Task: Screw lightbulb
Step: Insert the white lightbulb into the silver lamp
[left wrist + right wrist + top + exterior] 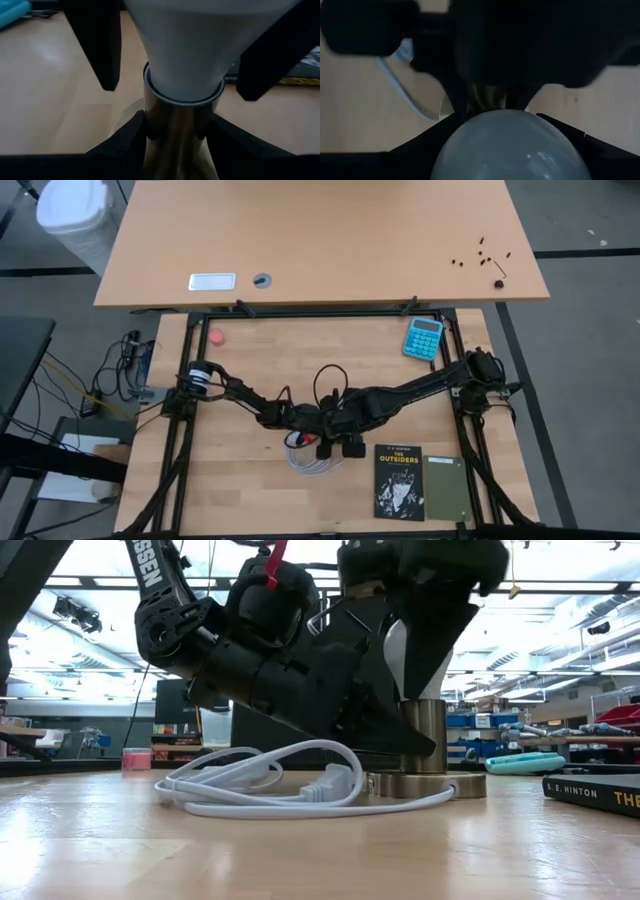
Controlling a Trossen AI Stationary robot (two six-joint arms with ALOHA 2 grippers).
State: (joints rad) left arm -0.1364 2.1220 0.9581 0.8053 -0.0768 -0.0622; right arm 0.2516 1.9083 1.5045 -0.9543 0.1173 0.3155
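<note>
Our left gripper (177,131) clamped the socket (177,142); right gripper (505,122) clamped the bulb (192,45) seated in it. We'd twist w/ bulb kept upright, socket steady.

the black book (399,481) lying on the table (250,500) carries "the outsiders" in yellow letters on its cover in the high view. in the low view the same book's spine (592,792) reads "s. e. hinton" and then "the", where the edge of the picture cuts it off. on the dark arm (150,580) coming down at the upper left of the low view, white capitals read "ssen", the beginning hidden. the keys and display of the blue calculator (423,338) are too small to read.
</note>
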